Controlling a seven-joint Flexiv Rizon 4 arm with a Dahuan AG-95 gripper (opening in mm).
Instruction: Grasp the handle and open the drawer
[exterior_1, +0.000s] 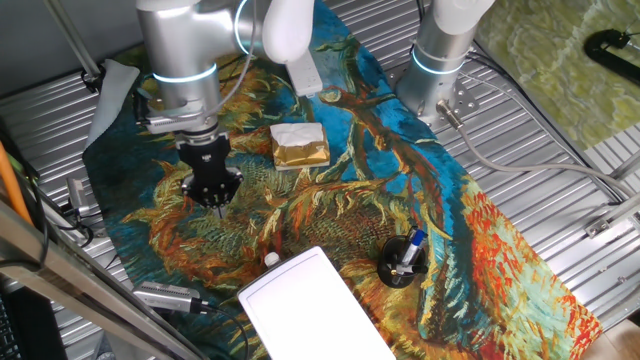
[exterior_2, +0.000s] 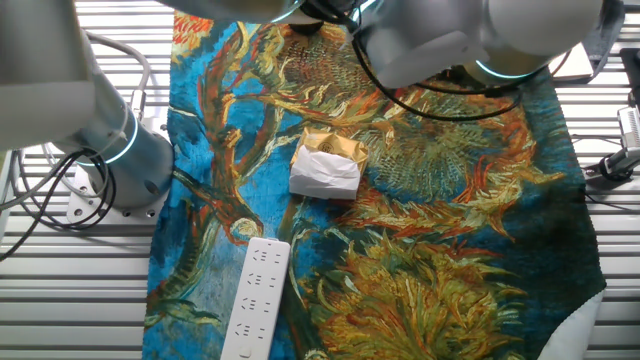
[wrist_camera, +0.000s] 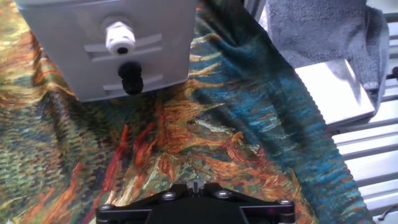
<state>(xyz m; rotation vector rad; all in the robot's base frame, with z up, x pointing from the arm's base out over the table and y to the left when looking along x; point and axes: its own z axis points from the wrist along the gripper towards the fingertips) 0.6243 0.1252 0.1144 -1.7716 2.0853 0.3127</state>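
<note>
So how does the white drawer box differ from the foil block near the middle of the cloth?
The drawer box is plain white, flat-topped and larger; the foil block is gold and white, crinkled and smaller. The box sits at the cloth's near edge, the block mid-cloth. Both rest untouched on the cloth.

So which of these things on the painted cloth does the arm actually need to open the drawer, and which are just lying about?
Needed for the job:
- the drawer, the big white box at the near edge
- the gripper, hanging over the cloth, away from the box

Just lying about:
- gold-and-white foil block
- white power strip
- small black holder with pens
- grey towel
</note>
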